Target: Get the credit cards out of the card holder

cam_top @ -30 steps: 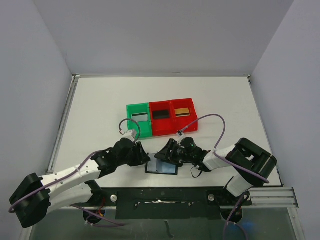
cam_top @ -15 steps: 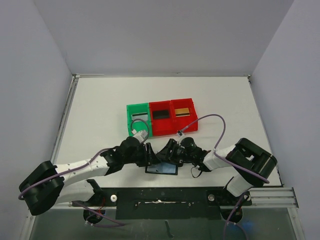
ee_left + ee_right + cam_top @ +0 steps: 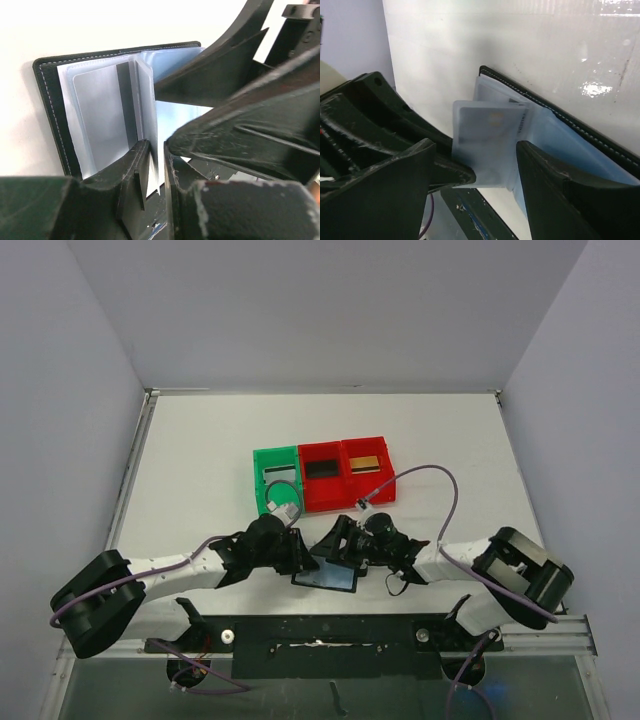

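Pinching narrowly, the left gripper clamps a clear sleeve of the card holder, open at the table's near edge; the right gripper gapes around its silvery-grey card. Tugging the sleeve could drag the holder along.

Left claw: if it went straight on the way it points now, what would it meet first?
The left claw straddles an upright clear sleeve leaf of the card holder, so it would meet that leaf first, then probably the holder's fold; depth is unclear.
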Robot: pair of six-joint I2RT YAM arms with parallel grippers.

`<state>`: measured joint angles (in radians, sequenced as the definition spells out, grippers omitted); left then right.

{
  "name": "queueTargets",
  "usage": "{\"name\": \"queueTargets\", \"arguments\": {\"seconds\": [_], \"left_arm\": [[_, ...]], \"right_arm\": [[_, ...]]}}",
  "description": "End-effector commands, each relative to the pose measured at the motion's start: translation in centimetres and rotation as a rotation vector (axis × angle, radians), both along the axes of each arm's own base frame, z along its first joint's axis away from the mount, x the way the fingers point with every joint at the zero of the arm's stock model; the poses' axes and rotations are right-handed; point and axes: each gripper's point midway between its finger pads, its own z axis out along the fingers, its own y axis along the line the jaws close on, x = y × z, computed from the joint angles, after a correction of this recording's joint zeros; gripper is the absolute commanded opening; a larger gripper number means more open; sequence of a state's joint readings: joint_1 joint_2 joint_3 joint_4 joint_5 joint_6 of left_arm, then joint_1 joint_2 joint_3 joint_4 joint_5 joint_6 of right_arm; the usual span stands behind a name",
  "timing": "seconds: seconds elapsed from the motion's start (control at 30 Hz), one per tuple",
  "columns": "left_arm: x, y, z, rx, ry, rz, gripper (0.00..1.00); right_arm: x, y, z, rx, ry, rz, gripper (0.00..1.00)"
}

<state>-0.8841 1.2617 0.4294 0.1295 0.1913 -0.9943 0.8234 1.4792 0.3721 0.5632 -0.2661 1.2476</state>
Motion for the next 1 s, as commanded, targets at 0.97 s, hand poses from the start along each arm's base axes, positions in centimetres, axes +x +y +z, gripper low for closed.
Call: {"name": "queueTargets", "arguments": {"seconds": [0.97], "left_arm": [[1.7, -1.6, 3.4, -0.021, -0.090, 0.029, 0.46]], "right_arm": [[0.8, -6.7, 5.5, -0.141, -0.145, -0.243, 0.43]]}}
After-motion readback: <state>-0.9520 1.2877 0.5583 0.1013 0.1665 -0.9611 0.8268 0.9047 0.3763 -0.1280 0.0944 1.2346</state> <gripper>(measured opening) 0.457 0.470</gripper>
